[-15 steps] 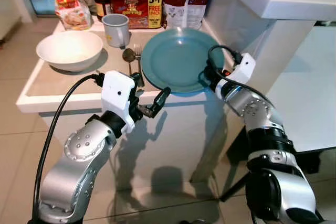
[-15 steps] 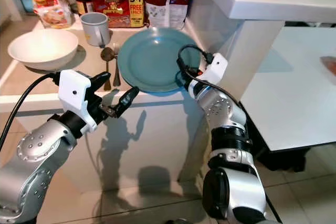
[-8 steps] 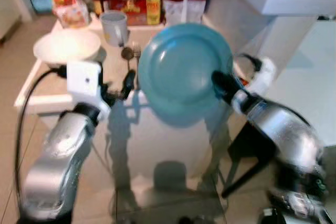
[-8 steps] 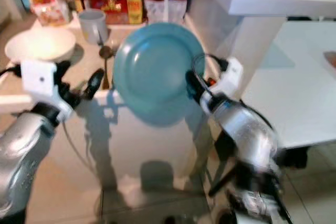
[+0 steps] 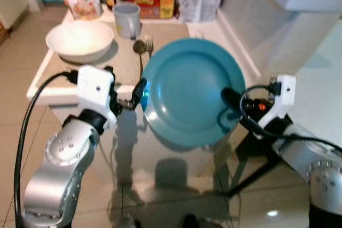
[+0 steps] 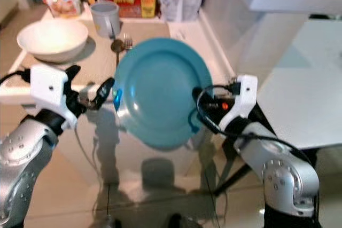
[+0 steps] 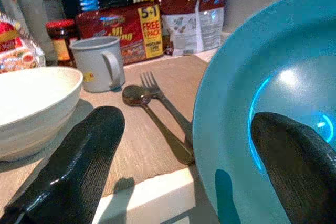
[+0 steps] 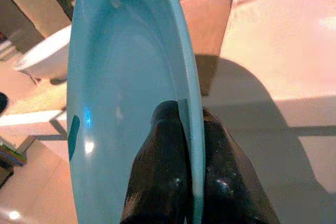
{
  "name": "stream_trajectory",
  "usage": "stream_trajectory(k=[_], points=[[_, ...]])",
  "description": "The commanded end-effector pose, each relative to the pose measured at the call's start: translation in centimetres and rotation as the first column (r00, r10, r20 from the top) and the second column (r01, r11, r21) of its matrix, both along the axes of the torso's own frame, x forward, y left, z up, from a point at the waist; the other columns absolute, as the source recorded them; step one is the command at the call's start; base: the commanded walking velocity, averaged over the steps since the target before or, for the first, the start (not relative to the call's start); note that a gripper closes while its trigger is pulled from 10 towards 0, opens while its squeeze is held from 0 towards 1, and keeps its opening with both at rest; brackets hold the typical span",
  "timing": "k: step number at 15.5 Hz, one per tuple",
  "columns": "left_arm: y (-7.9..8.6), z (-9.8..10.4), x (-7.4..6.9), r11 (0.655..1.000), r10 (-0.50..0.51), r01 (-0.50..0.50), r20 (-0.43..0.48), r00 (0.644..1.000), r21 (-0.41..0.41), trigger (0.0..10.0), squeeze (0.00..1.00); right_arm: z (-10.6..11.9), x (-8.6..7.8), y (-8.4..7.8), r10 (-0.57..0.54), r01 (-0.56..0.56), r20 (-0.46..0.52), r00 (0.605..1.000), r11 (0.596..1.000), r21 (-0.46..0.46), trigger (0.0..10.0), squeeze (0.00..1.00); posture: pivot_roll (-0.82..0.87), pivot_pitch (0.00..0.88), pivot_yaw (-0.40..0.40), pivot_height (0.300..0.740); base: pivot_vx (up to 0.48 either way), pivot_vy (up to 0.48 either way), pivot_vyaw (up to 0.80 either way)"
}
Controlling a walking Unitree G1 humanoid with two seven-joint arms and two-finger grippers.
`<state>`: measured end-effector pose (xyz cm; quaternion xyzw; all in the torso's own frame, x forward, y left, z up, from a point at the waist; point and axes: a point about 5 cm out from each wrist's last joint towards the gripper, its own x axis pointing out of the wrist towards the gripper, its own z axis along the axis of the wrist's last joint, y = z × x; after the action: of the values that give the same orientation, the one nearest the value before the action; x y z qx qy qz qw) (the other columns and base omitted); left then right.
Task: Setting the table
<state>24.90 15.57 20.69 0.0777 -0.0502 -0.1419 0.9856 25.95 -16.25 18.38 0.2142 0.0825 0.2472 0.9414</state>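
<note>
While the right gripper (image 8: pixel 181 145) pinches the teal plate's (image 5: pixel 187 92) rim, the left gripper (image 7: pixel 189 166) hangs spread beside it, grasping nothing.

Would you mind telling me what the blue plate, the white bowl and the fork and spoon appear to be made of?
The blue plate, pinched at its rim by the right gripper, looks like glazed ceramic or possibly melamine: smooth, glossy, with sharp light reflections. The white bowl looks like glazed ceramic, thick-walled and shiny. The fork and spoon look like metal, dull grey with a slight sheen.
</note>
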Motion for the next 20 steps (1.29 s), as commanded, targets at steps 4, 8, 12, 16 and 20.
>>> stream_trajectory(k=[4,8,12,16,20], points=[[-0.7,-1.1,-0.3,0.999,0.032,-0.032,-0.019,0.999,-0.018,10.0,0.00,-0.3,-0.2,0.4,-0.069,0.068,0.086,0.994,0.998,0.011,10.0,0.00,0.02,0.073,-0.071,0.740,0.000,-0.426,0.00],[-0.8,-1.5,-0.6,0.999,0.034,-0.034,-0.021,0.999,0.003,10.0,0.00,-0.8,-0.9,0.9,0.007,-0.003,0.110,0.994,0.999,-0.039,10.0,0.00,0.01,0.066,-0.070,0.740,0.000,-0.480,0.33],[-0.8,-1.0,-0.5,0.999,0.035,-0.036,0.008,0.999,0.012,10.0,0.00,-0.6,-0.7,-0.3,0.007,0.004,0.132,0.991,0.997,-0.082,10.0,0.00,0.01,0.068,-0.071,0.740,0.000,-0.480,0.80],[-0.9,-0.6,0.1,0.998,0.050,-0.050,0.027,0.998,0.022,10.0,0.00,-1.0,-0.4,-1.9,-0.019,0.028,0.093,0.996,0.996,-0.090,10.0,0.00,0.00,0.079,-0.057,0.740,0.000,-0.480,0.13],[-1.2,-0.5,0.6,0.999,0.049,-0.049,0.027,0.998,0.023,10.0,0.00,-0.7,-0.4,-2.5,-0.064,0.066,0.058,0.996,0.998,-0.022,10.0,0.00,-0.02,0.085,-0.050,0.740,0.000,-0.480,0.00]])
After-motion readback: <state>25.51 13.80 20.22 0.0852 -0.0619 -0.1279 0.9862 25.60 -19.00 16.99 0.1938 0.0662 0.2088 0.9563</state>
